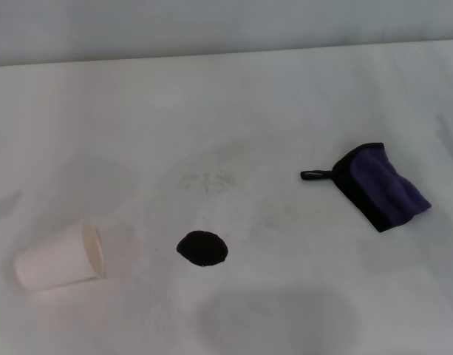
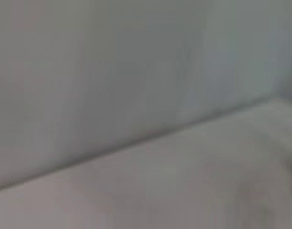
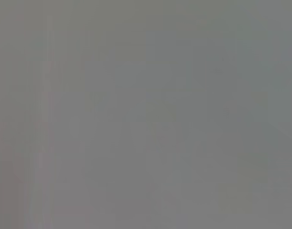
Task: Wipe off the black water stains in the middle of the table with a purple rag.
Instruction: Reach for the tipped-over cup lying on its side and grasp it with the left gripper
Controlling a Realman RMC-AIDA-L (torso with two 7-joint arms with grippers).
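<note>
The white table point(image 1: 300, 89) is seen bearing faint grey smudges point(image 1: 211, 181). Toward its right, the folded purple rag point(image 1: 381, 185) lies flat. At the left, a paper cup point(image 1: 60, 259) is tipped on its side. The black water stain sits between them, apart from both. Neither gripper is visible, so their state cannot be told.

My head view is evenly and softly lit, with a faint broad shadow on the near surface point(image 1: 278, 318). My left wrist view is blurred. My right wrist view shows only flat grey.
</note>
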